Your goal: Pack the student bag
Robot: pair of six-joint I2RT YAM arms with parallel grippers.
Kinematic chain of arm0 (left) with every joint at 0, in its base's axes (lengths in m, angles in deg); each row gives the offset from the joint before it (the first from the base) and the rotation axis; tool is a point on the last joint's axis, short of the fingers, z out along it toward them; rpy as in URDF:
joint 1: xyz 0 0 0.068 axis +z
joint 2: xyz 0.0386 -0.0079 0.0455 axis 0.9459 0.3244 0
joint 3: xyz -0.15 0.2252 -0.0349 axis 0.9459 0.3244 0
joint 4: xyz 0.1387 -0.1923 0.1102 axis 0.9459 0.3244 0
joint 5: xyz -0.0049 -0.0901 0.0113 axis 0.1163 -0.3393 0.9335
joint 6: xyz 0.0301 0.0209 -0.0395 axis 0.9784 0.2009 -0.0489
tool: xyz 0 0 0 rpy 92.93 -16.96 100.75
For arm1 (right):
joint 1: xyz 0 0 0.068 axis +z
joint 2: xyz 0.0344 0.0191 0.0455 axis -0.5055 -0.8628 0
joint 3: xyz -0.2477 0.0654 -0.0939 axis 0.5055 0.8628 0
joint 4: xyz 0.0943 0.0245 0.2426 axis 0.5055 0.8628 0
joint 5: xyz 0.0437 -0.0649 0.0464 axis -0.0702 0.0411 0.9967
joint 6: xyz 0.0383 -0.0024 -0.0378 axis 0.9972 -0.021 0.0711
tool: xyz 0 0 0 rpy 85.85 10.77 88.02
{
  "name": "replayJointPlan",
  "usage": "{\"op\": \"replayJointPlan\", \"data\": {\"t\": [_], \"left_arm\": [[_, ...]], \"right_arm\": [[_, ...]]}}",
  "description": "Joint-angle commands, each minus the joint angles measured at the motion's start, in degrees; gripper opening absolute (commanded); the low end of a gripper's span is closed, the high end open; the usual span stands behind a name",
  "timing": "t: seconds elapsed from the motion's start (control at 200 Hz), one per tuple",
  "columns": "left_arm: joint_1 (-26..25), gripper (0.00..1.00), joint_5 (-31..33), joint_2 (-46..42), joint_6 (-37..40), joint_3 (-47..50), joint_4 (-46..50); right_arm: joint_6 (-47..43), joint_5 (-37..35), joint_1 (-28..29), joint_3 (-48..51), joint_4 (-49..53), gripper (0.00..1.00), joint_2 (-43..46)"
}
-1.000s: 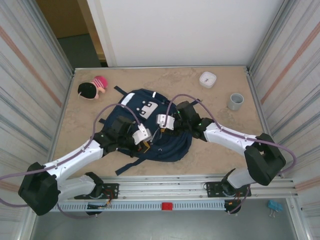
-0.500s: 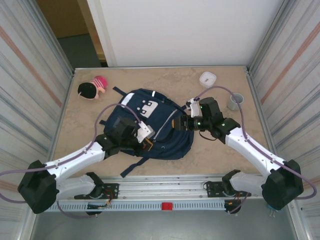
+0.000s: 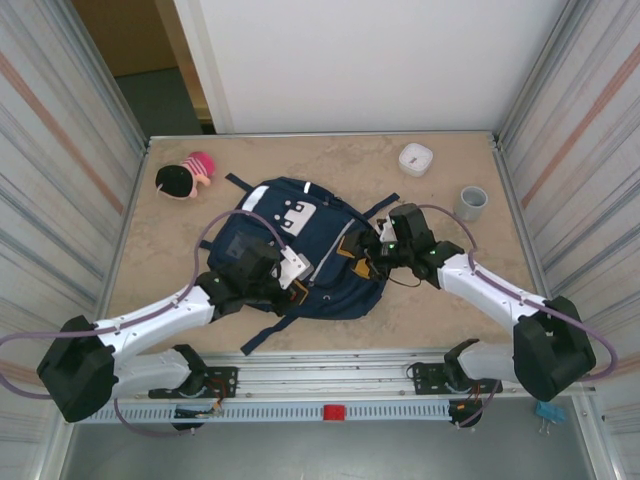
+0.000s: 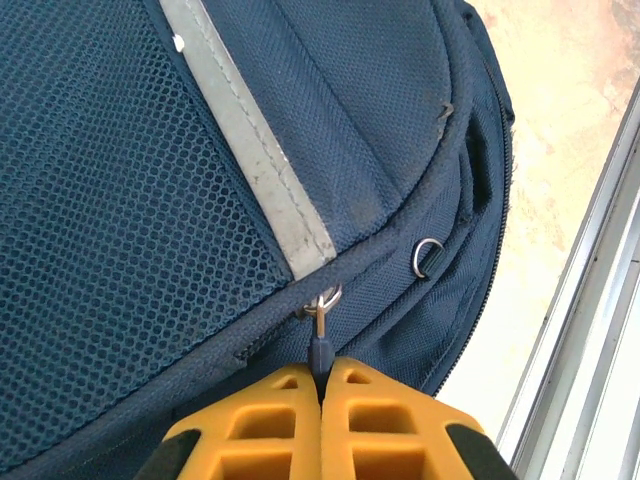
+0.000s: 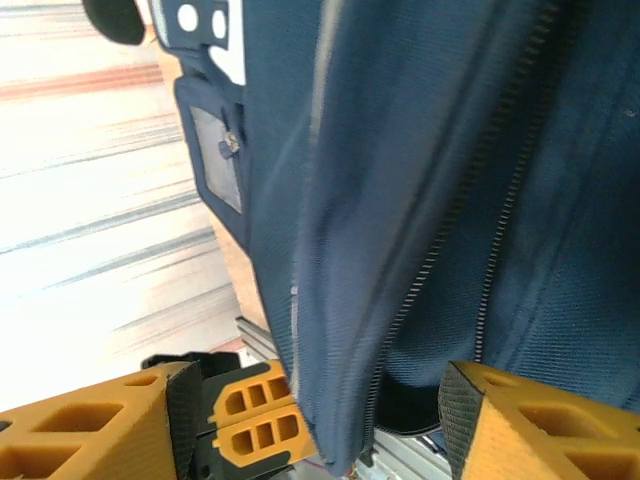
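The student bag [image 3: 320, 240] lies flat in the middle of the tan table [image 3: 420, 320], and it is dark blue with white patches on top. The left gripper [image 3: 297, 272] sits on the bag's near side and the right gripper [image 3: 358, 252] is at the bag's right edge (from up here you cannot tell how the jaws stand). A pink and black toy [image 3: 185, 176] lies in the far left corner, a small white box [image 3: 415, 158] sits far right, and a grey cup [image 3: 471, 203] stands near it.
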Motion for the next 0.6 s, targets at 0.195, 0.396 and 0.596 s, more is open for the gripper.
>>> {"op": "replayJointPlan", "data": {"t": [0.195,0.396,0.596], "left_arm": [[-0.03,0.00,2.44,0.24,-2.43,0.17,-5.46],[-0.94,0.00,0.69,0.07,-4.51,0.48,-6.42],[-4.26,0.01,0.68,1.63,-8.31,0.53,-10.76]], "right_arm": [[7.90,1.30,2.34,2.51,-8.22,0.39,-3.20],[10.15,1.32,4.85,1.31,-13.40,0.09,-6.84],[11.62,-0.21,6.56,0.30,-15.66,0.00,-8.47]]}}
